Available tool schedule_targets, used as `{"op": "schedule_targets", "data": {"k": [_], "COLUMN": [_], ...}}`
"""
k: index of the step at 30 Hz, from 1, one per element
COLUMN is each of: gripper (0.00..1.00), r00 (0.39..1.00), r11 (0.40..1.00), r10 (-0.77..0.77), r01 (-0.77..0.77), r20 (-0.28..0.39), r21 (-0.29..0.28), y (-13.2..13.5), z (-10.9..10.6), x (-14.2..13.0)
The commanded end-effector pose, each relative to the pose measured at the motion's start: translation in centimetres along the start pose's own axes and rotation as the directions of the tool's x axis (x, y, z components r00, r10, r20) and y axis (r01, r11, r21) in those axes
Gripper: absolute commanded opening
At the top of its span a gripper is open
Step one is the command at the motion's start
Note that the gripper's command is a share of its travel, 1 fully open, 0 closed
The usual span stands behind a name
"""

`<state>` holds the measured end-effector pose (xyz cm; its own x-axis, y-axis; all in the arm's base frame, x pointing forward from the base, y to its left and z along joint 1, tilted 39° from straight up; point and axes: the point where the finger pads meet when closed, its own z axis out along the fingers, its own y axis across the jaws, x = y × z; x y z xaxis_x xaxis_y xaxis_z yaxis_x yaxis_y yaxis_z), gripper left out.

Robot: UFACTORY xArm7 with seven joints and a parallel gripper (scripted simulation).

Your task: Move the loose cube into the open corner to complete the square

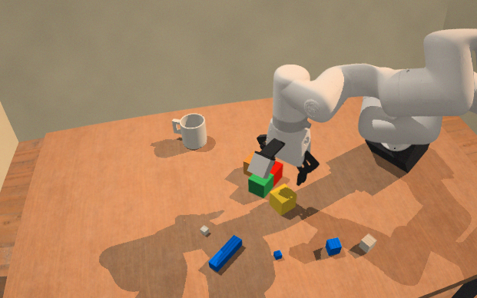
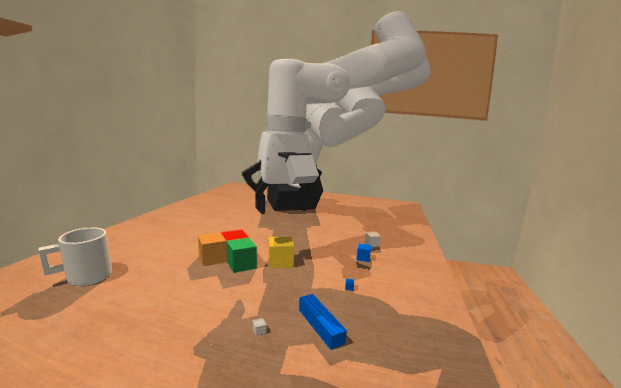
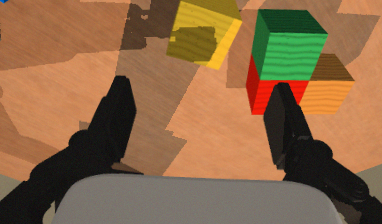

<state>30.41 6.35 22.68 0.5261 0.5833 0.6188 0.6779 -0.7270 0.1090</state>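
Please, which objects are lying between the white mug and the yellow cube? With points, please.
The orange cube [image 1: 248,167] [image 2: 212,251] [image 3: 331,97], red cube [image 1: 277,173] [image 2: 235,235] [image 3: 267,97] and green cube [image 1: 260,187] [image 2: 242,256] [image 3: 292,55], grouped together. The exterior view shows them between the mug [image 1: 194,135] [image 2: 87,260] and yellow cube [image 1: 283,203] [image 2: 281,255] [image 3: 194,42].

Top looks steeply down, exterior faces the arm across the same table (lower), wrist peers closely past the fingers.
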Motion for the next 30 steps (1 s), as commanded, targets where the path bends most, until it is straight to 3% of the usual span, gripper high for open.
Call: {"op": "schedule_targets", "data": {"k": [1,7,9,10,14,20,21,24,30], "gripper": [1.0,1.0,1.0,1.0,1.0,1.0,0.82,0.82,0.82], "r00": [0.961,0.853,0.853,0.777,0.668,0.449,0.409,0.288,0.283], "r11": [0.961,0.853,0.853,0.777,0.668,0.449,0.409,0.288,0.283], "r10": [-0.276,-0.522,-0.522,-0.629,-0.744,-0.893,-0.912,-0.958,-0.959], "r01": [0.276,0.522,0.522,0.629,0.744,0.894,0.912,0.958,0.959], "r20": [-0.009,0.001,0.001,0.004,0.009,0.006,0.004,-0.01,-0.011], "r21": [0.001,-0.006,-0.006,-0.007,-0.007,-0.005,-0.006,-0.008,-0.008], "y": [0.0,-0.02,-0.02,-0.02,-0.03,-0.03,-0.03,-0.03,-0.03], "z": [-0.11,-0.09,-0.09,-0.08,-0.05,-0.03,-0.03,-0.03,-0.03], "x": [0.08,0.09,0.09,0.09,0.1,0.1,0.1,0.1,0.1]}}
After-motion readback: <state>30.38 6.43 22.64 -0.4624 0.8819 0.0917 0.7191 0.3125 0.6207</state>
